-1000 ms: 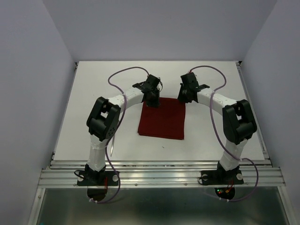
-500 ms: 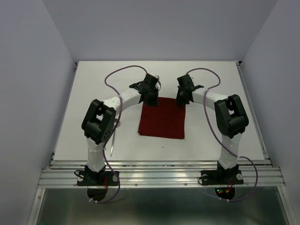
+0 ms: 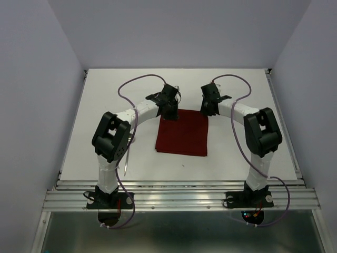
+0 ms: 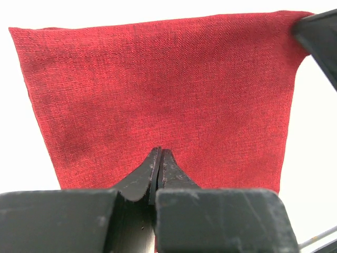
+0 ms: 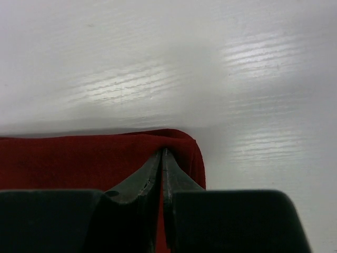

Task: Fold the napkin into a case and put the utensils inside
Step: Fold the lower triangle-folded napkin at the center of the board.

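The dark red napkin (image 3: 181, 133) lies flat as a rectangle mid-table. My left gripper (image 3: 171, 114) sits over its far left corner. In the left wrist view the jaws (image 4: 159, 151) are pressed together above the cloth (image 4: 158, 84), and no fabric shows between them. My right gripper (image 3: 204, 110) is at the far right corner. The right wrist view shows it (image 5: 164, 151) shut on the napkin (image 5: 79, 158), whose corner bunches up around the tips. One slim silver utensil (image 3: 126, 163) shows beside the left arm's lower link, mostly hidden. No case shape is formed.
The white table (image 3: 237, 158) is walled by pale panels at left, right and back. A metal rail (image 3: 179, 196) runs along the near edge by both arm bases. Purple cables loop over each arm.
The right arm's elbow has swung inward and its gripper has shifted slightly at the napkin's far right corner. The left gripper stays at the far left corner. The napkin lies as before.
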You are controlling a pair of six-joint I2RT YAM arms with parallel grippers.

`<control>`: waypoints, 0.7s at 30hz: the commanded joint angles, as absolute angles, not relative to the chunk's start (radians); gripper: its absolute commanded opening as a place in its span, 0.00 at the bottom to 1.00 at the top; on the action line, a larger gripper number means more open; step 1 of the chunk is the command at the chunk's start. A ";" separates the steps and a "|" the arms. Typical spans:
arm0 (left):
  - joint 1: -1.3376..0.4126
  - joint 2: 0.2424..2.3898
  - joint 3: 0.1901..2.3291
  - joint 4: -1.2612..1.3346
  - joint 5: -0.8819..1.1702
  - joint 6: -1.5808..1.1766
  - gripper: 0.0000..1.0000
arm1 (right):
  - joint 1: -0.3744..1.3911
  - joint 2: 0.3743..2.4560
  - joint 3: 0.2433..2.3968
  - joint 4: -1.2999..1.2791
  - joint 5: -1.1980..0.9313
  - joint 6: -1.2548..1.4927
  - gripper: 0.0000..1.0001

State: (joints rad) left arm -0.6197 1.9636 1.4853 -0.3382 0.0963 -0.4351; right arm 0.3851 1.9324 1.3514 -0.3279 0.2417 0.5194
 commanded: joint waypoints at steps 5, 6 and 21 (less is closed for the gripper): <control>-0.641 1.864 1.477 -0.347 0.043 -0.426 0.15 | 0.379 2.005 1.361 -0.301 0.270 0.520 0.09; -0.646 1.858 1.476 -0.345 0.038 -0.425 0.16 | 0.379 1.990 1.356 -0.301 0.270 0.520 0.09; -0.758 1.893 1.580 -0.420 -0.101 -0.411 0.46 | 0.246 1.620 1.207 -0.305 0.229 0.515 0.36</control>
State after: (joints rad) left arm -0.7471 1.9007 1.5181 -0.3977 -0.0509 -0.4225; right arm 0.3077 1.6997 1.2709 -0.3222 0.2497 0.5198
